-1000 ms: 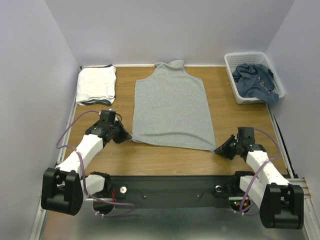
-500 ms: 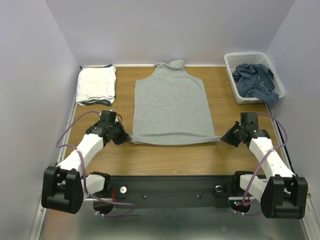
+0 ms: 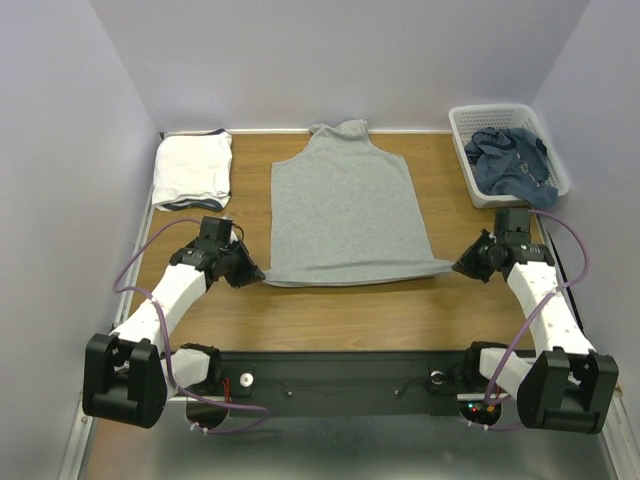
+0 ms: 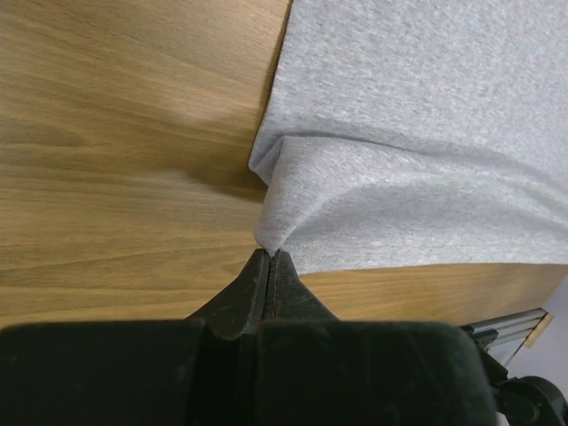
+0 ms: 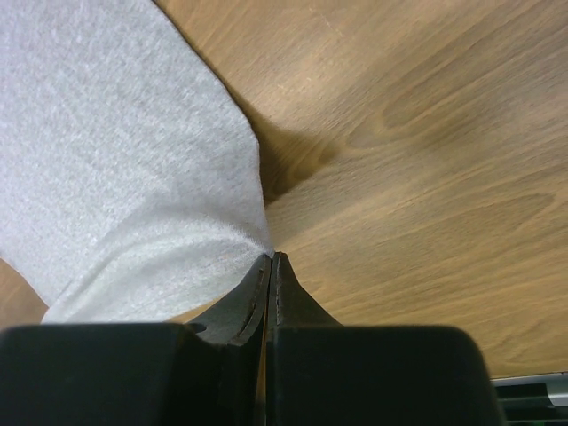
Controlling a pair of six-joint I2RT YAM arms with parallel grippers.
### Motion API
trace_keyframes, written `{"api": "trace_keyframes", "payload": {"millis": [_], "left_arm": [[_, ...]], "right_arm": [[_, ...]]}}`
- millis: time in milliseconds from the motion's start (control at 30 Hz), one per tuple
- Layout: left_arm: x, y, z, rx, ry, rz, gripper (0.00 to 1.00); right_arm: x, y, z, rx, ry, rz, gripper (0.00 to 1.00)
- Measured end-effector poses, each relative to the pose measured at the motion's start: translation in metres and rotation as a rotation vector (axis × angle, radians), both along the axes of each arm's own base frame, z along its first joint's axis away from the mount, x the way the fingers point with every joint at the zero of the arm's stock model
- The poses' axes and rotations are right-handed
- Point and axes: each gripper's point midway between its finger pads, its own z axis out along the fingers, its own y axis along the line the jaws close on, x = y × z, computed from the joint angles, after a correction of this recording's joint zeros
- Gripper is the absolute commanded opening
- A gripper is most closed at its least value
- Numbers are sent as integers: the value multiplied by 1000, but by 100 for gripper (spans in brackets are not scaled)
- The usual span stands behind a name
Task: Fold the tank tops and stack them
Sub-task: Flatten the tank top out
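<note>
Wood table point(image 3: 330, 320), walled cell. Grey tank top point(image 3: 345, 210) lies flat at frame centre, long axis bottom-to-top, hem toward the arms. Left gripper point(image 3: 260, 276) is clamped on the lower-left hem corner, right gripper point(image 3: 457, 266) on the lower-right — one arm per corner. The cloth runs up-frame from both sets of fingertips, so the fold likely goes hem-to-straps. Folded white top point(image 3: 192, 170) sits upper left.

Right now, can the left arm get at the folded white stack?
Likely not yet: left gripper is shut on a near corner of the grey tank top. Bare table lies between it and the folded white stack.
</note>
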Motion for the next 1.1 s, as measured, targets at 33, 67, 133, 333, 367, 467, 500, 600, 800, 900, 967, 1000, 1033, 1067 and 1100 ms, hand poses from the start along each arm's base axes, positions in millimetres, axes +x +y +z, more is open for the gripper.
{"api": "trace_keyframes", "payload": {"millis": [33, 67, 133, 333, 367, 467, 500, 600, 800, 900, 967, 1000, 1033, 1067, 1100], "left_arm": [[-1, 0, 0, -1, 4, -3, 0], [-2, 0, 1, -3, 7, -4, 0], [-3, 0, 2, -9, 11, -7, 0], [0, -2, 16, -34, 1, -21, 0], [2, -2, 19, -38, -7, -24, 0], [9, -5, 32, -63, -42, -40, 7], [11, -8, 36, -80, -59, -54, 8], [12, -13, 41, -106, -77, -81, 11], [16, -25, 36, -181, -119, -102, 10], [17, -26, 18, -190, -80, -88, 6], [24, -27, 6, -185, -58, -80, 4], [28, -26, 1, -181, -51, -75, 4], [31, -25, -4, -173, -40, -69, 3], [33, -25, -6, -169, -38, -66, 3], [37, -25, -7, -163, -36, -63, 2]], "right_arm": [[1, -1, 3, -3, -3, 1, 0], [2, -2, 5, -5, -7, 3, 0], [3, -3, 10, -10, -13, 6, 0], [7, -4, 18, -13, -19, 9, 1], [8, -4, 19, -13, -20, 10, 1], [11, -4, 18, -11, -8, 12, 1], [11, -4, 16, -9, 1, 13, 1], [12, -5, 12, -6, 21, 10, 1], [24, -4, -2, 9, 35, 9, 1], [30, -3, -21, 28, 67, 0, 0], [34, -3, -34, 37, 93, -5, 0], [38, -3, -39, 40, 102, -8, 0], [41, -3, -43, 42, 107, -10, 0], [44, -4, -48, 44, 115, -12, 0], [48, -4, -54, 47, 128, -14, 1]]}}
